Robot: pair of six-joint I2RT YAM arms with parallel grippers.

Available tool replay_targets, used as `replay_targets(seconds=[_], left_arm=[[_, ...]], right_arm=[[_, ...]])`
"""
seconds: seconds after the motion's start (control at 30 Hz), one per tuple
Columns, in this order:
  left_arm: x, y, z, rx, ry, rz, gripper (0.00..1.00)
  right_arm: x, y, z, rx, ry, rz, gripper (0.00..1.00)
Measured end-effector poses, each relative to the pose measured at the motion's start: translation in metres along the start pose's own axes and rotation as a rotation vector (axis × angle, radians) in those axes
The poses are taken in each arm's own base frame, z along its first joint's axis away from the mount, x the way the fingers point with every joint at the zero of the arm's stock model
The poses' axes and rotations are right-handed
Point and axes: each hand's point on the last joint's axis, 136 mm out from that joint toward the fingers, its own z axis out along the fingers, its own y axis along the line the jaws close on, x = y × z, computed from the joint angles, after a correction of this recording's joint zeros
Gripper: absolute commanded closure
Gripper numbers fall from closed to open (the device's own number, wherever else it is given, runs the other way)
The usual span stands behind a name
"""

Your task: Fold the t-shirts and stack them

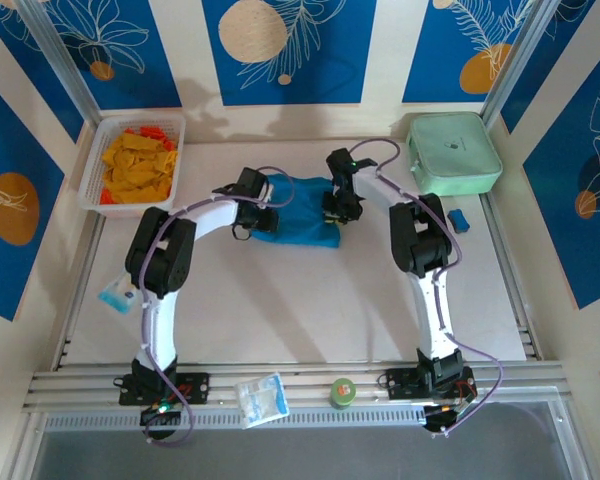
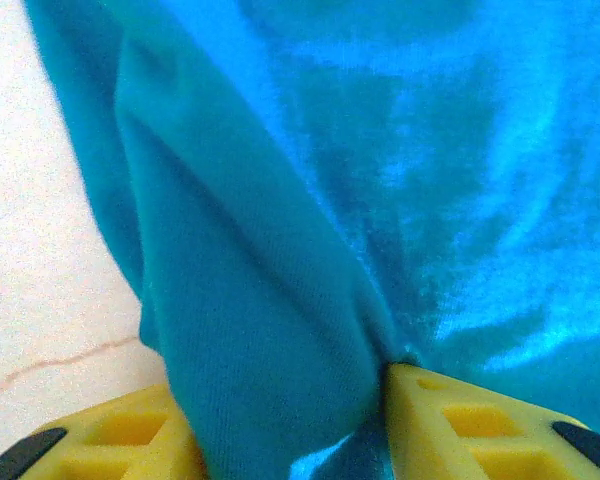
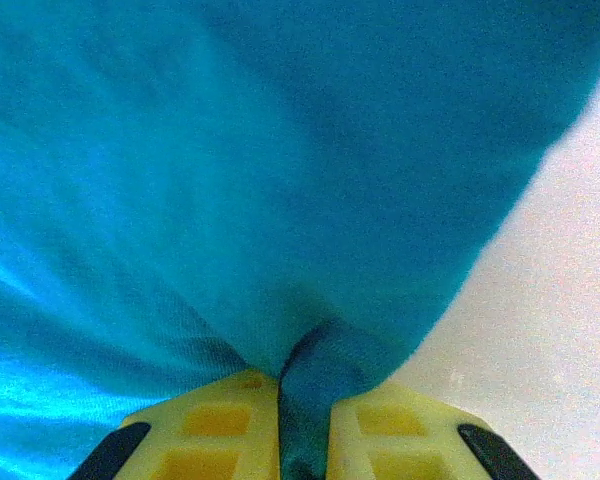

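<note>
Open desk [image 1: 310, 300] at 6 o'clock of the t-shirt [image 1: 298, 215]; basket [image 1: 90, 180] blocks 10 o'clock, mint case [image 1: 453, 152] blocks 2 o'clock.

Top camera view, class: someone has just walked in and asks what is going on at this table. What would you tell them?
Two robot arms are working on one teal-blue t-shirt lying spread out at the back middle of the table. The left gripper has a thick fold at the shirt's left edge between its yellow fingers. The right gripper is pinched tight on a narrow fold at the right edge. The shirt is not yet folded flat.
</note>
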Motion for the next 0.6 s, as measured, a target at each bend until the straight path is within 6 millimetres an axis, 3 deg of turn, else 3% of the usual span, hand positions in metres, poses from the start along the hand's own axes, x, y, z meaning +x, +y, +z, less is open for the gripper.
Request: replay_targets(seconds=[0.17,0.4,0.6], left_arm=[[0.001,-0.002,-0.002,0.008,-0.018,-0.019,0.56],[-0.012,0.007,0.000,-0.065,0.001,-0.008,0.45],[-0.012,0.012,-0.012,-0.109,0.021,0.005,0.30]], right_arm=[[-0.024,-0.004,0.002,0.004,-0.021,-0.038,0.82],[-0.023,-0.009,0.000,0.000,-0.015,-0.057,0.48],[-0.018,-0.020,-0.026,0.017,-0.036,-0.060,0.41]])
